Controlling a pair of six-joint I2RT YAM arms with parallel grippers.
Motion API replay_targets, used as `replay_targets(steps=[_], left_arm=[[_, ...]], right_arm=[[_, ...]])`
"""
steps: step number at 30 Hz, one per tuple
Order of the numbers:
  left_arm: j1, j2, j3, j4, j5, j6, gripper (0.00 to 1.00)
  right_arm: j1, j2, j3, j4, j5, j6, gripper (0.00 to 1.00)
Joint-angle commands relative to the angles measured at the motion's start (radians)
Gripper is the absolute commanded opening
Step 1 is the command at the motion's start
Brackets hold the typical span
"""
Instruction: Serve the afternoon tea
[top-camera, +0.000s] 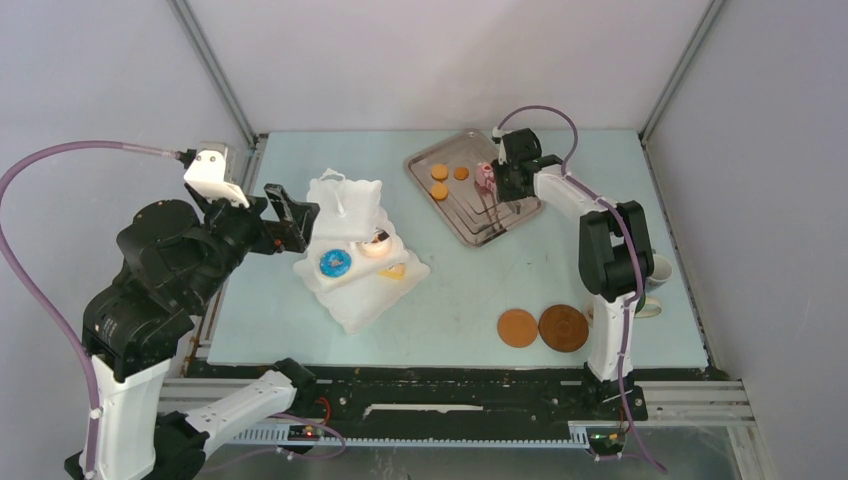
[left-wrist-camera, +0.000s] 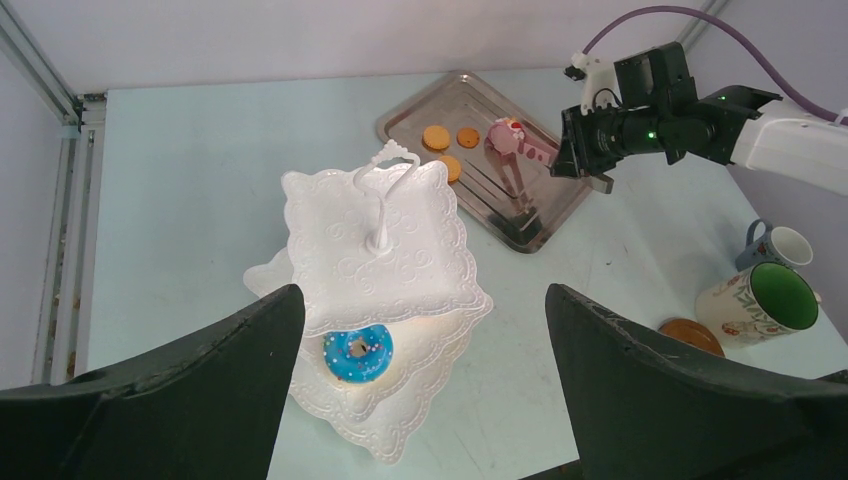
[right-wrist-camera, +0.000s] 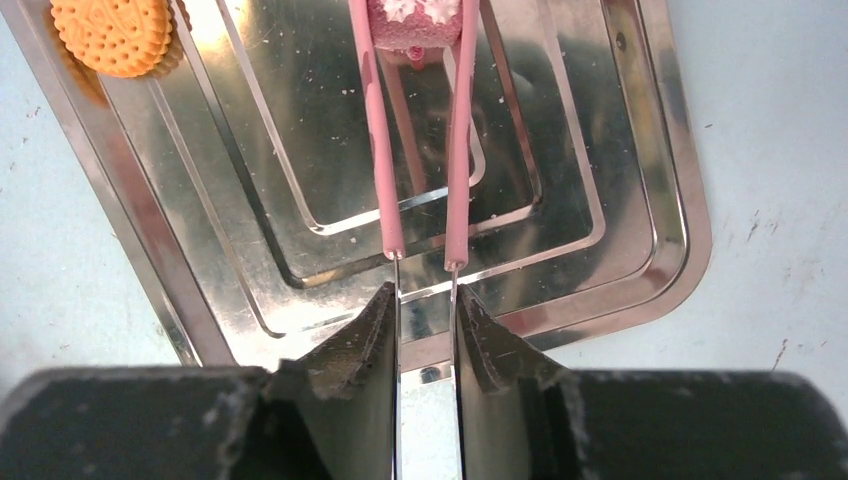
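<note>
Right tool (right-wrist-camera: 425, 305): you have it clamped on the metal handles of the pink tongs (right-wrist-camera: 385, 140). Their tips pinch a pink cake (right-wrist-camera: 415, 18) over the silver tray (right-wrist-camera: 620, 200). Whether it is clear of the tray, you cannot tell.
Left tool (top-camera: 288, 218): jaws wide apart, holding nothing, just beside the white stand (left-wrist-camera: 400, 250).
Already served: a blue doughnut (left-wrist-camera: 357, 350) lies on a lower tier. The top view shows a round pastry (top-camera: 377, 243) and a yellow slice (top-camera: 393, 270) there too.
Top tier: bare.
On the tray: three orange biscuits (left-wrist-camera: 435, 137), none moved yet.
Drinks: the green-lined mug (left-wrist-camera: 765, 300) and small white cup (left-wrist-camera: 782, 245) stand at the right of the table (top-camera: 460, 290), not on the brown coasters (top-camera: 563, 328).
Progress: you look about halfway, with the pink cake, the biscuits and both cups to place.
</note>
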Motion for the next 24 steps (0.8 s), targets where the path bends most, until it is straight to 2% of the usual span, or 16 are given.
replay_targets(steps=[1,5,10,14,18,24], left_arm=[[0.001,0.004,0.021,0.023,-0.006,0.015,0.98],[0.001,0.004,0.019,0.023,-0.006,0.014,0.98],[0.000,0.002,0.017,0.023,-0.005,0.014,0.98],[0.000,0.001,0.012,0.026,-0.006,0.012,0.98],[0.000,0.003,0.010,0.027,-0.011,0.012,0.98],[0.001,0.010,0.006,0.033,-0.003,0.008,0.99]], right_arm=[[-0.004,-0.024,0.035,-0.015,0.002,-0.010,0.21],[-0.003,-0.110,-0.037,-0.004,0.000,-0.011,0.15],[0.000,-0.267,-0.156,-0.012,0.000,-0.026,0.13],[0.024,-0.412,-0.274,-0.050,-0.060,-0.025,0.12],[0.123,-0.552,-0.397,-0.117,-0.056,-0.020,0.11],[0.387,-0.725,-0.556,-0.183,-0.026,0.027,0.11]])
